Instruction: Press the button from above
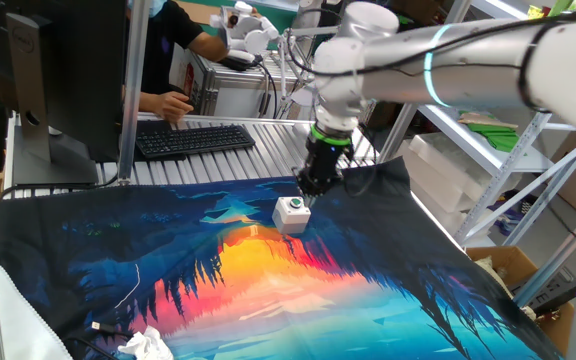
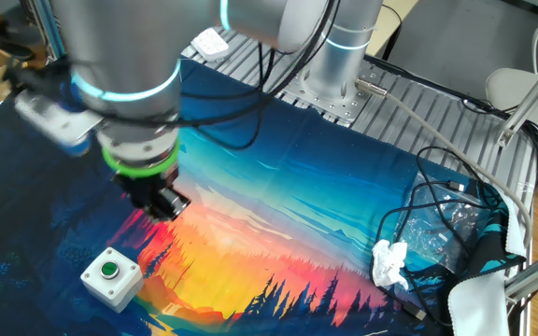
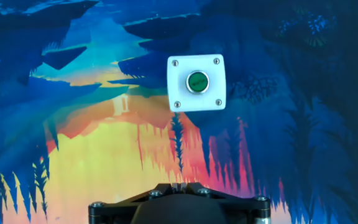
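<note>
The button [image 1: 291, 212] is a small white box with a round green cap, standing on a blue and orange printed cloth [image 1: 268, 280]. It also shows in the other fixed view [image 2: 111, 273] and in the hand view [image 3: 196, 83], where it sits above the middle of the frame. My gripper [image 1: 313, 188] hangs just in front of and above the button, apart from it. In the other fixed view the gripper [image 2: 168, 205] is up and to the right of the button. In the hand view the fingertips [image 3: 179, 185] touch each other, so the gripper is shut and empty.
A keyboard [image 1: 193, 138], a monitor [image 1: 43, 60] and a person [image 1: 168, 50] are behind the cloth. Crumpled white paper [image 2: 390, 264] and a tangle of cables [image 2: 446, 201] lie at one cloth edge. A metal shelf [image 1: 508, 150] stands to the side.
</note>
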`<state>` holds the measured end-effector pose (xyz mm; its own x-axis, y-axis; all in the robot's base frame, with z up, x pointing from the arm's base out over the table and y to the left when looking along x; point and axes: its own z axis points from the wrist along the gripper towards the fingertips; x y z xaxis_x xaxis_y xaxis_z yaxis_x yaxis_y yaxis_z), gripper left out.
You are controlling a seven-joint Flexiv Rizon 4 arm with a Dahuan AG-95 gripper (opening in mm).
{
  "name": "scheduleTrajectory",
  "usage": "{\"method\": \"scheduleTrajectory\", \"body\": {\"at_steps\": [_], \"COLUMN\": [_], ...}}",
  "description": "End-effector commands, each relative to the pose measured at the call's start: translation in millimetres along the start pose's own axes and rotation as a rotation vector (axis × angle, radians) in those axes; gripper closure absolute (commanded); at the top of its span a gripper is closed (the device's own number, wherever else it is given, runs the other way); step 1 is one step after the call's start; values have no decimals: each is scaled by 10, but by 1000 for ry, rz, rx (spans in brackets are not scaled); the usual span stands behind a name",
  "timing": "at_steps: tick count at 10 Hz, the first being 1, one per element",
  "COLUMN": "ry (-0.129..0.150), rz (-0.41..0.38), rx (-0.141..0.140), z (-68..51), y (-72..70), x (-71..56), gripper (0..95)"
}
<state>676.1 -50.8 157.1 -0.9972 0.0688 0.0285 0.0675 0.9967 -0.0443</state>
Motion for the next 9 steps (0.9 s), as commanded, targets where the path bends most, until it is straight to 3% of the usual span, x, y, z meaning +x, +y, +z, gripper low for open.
{"method": "scheduleTrajectory", "body": {"at_steps": [1,4,9], "ry": [9,25,24], "rz": [5,1,-32], "rx": [6,14,10], "z": [0,-21,77], "y": [30,17,-209], "x": [-124,-284,-451], "gripper": [950,950,950]}}
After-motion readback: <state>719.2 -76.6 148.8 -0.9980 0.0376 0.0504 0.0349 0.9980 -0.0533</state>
